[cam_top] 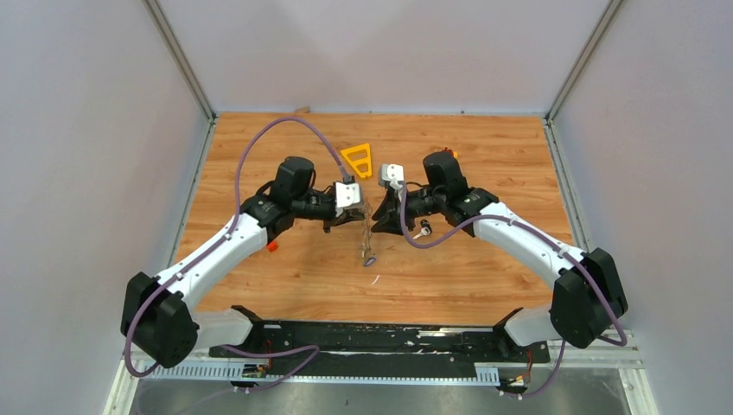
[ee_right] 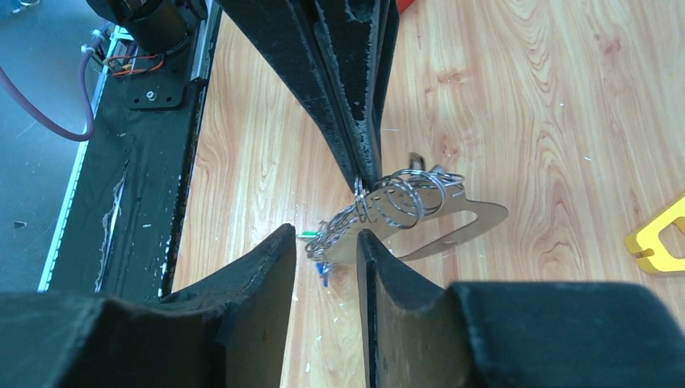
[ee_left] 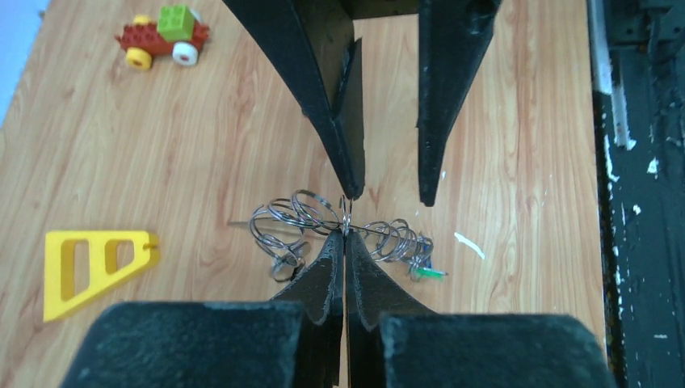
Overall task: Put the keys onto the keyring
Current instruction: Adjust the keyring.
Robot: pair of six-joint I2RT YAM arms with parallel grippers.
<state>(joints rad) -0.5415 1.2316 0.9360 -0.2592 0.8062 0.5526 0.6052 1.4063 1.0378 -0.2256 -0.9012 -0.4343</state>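
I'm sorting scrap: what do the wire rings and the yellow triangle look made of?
Wire rings: thin steel-like metal, polished silver, with bright glints. Yellow triangle: probably moulded plastic, smooth, even colour with cut-out slots.

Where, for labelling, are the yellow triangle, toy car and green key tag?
yellow triangle (ee_left: 56, 275), left wrist view, left bar.
toy car (ee_left: 178, 19), left wrist view, green block.
green key tag (ee_left: 430, 273), left wrist view, its middle.

An elongated silver-grey metal keyring loop (ee_right: 485, 217) hangs tilted above the desk (cam_top: 285, 285), pinched in the left claw (ee_left: 346, 236). Small keys with green and blue tags (ee_right: 323, 246) dangle at its six o'clock end.
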